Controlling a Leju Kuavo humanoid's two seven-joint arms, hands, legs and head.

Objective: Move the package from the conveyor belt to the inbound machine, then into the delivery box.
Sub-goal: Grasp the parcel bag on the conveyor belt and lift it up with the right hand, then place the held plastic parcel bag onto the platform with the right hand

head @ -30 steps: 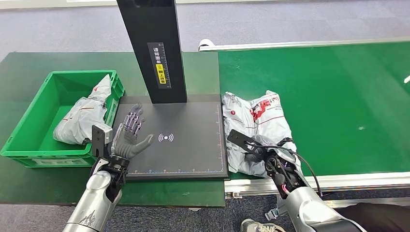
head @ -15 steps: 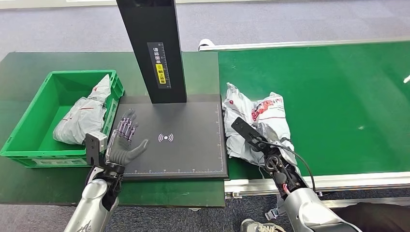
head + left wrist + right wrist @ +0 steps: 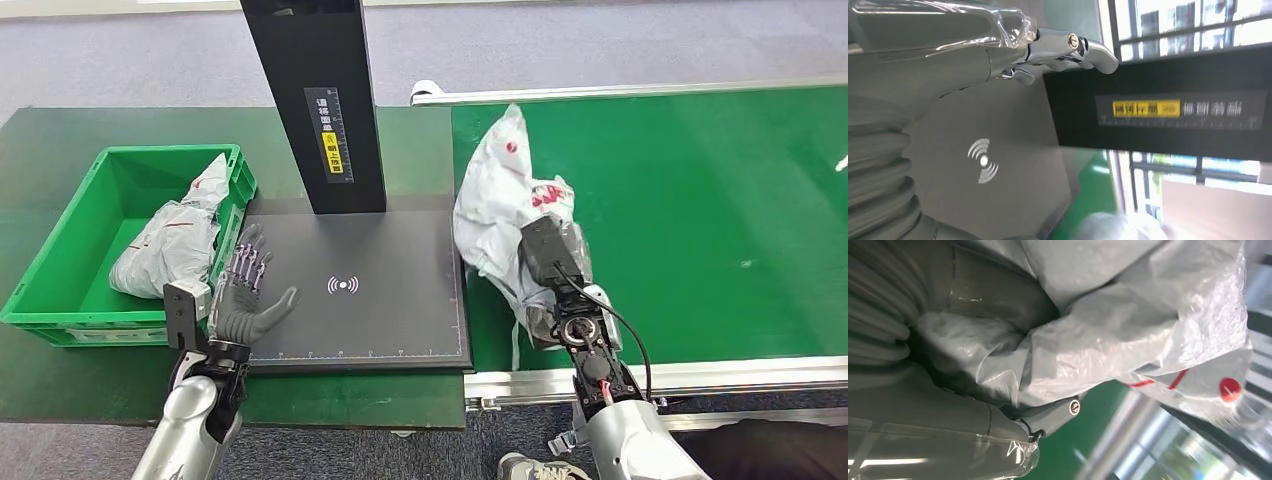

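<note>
The right hand [image 3: 548, 262] grips the package [image 3: 497, 195], a crumpled grey plastic bag with red markings. The bag stands up from the hand and spreads above it over the left edge of the conveyor belt [image 3: 700, 210], just beside the right edge of the black machine [image 3: 400, 300]. In the right wrist view the bag [image 3: 1128, 335] bunches tightly against the palm, fingers [image 3: 1058, 415] wrapped under its folds. The left hand [image 3: 245, 295] hovers open over the left edge of the machine's plate, fingers spread, holding nothing, close to the right wall of the green box [image 3: 60, 255]. Another grey bag [image 3: 170, 245] lies inside that box, leaning into its far right corner.
</note>
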